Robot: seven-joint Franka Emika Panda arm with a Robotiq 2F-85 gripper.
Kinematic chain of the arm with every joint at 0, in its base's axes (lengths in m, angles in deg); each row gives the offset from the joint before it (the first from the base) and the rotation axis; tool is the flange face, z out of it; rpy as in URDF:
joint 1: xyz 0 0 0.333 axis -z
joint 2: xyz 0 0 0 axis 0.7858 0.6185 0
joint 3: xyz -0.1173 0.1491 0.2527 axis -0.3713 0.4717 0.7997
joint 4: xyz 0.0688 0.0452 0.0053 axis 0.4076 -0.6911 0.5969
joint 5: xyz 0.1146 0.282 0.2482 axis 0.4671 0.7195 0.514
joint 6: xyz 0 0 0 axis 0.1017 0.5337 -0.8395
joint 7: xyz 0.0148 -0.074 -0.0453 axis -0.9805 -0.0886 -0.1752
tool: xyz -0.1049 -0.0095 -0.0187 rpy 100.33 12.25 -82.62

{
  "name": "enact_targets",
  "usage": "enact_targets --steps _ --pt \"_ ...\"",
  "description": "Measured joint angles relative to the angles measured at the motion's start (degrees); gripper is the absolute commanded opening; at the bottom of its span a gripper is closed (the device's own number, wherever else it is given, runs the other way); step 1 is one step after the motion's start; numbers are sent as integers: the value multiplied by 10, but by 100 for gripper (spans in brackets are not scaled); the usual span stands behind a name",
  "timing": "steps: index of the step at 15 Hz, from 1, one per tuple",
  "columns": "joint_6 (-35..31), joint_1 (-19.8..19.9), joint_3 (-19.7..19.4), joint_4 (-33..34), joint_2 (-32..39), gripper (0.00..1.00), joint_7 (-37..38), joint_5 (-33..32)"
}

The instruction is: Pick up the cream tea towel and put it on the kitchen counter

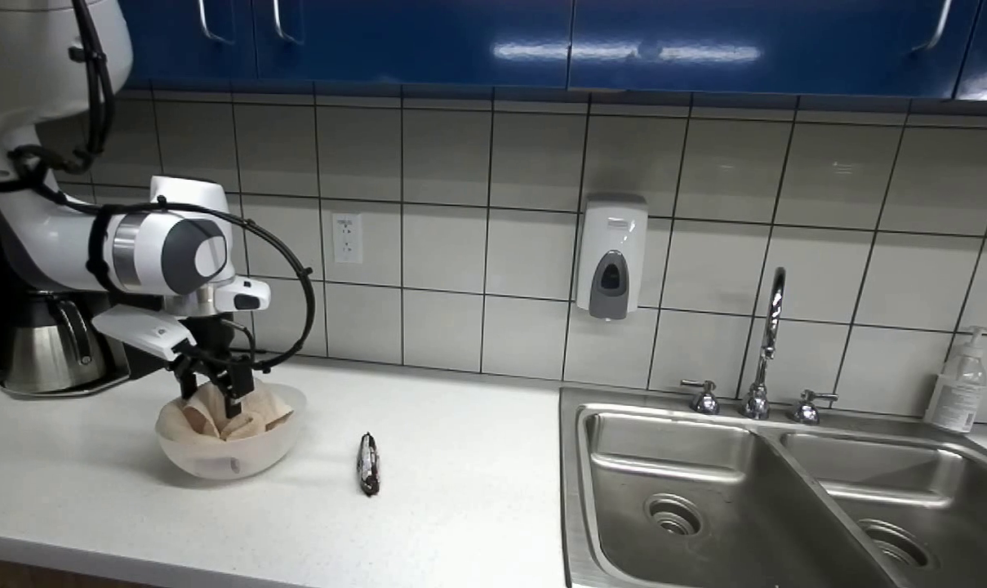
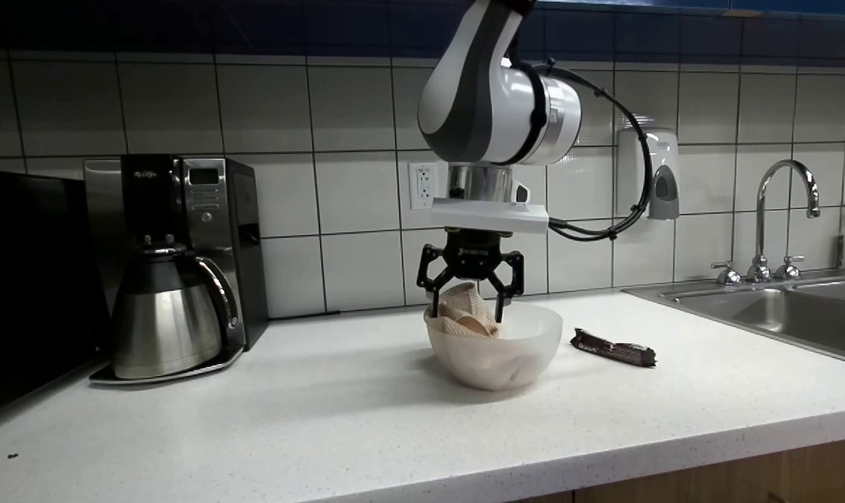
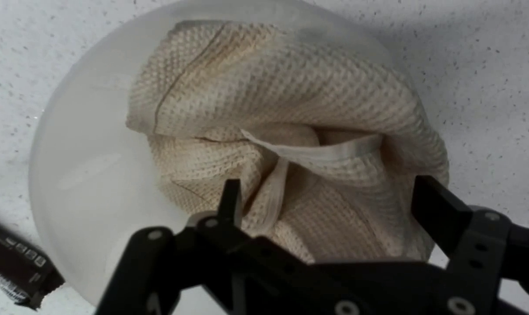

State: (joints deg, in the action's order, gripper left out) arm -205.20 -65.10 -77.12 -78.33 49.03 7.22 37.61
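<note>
We are straddling towel with claw spread, grasping nothing; bunched folds are lying in bowl, between fingers, no clear long axis showing.

Kitchen — counter, double sink, faucet, coffee maker, blue cabinets, tiled wall

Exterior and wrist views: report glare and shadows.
In an exterior view, white glare streaks the glossy blue cabinets; in an exterior view, soft shadow falls beside the rounded translucent white bowl; in the wrist view, shadow dims the speckled white counter outside the bowl's rim.
</note>
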Motion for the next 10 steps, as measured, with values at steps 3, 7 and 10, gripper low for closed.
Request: enact_targets --steps 3,7,10 --pt "-15 -1 2 -18 0 100 -7 0" --pt "-47 -1 2 -34 -1 100 -32 2" --pt "-66 1 1 -47 -1 100 -48 2"
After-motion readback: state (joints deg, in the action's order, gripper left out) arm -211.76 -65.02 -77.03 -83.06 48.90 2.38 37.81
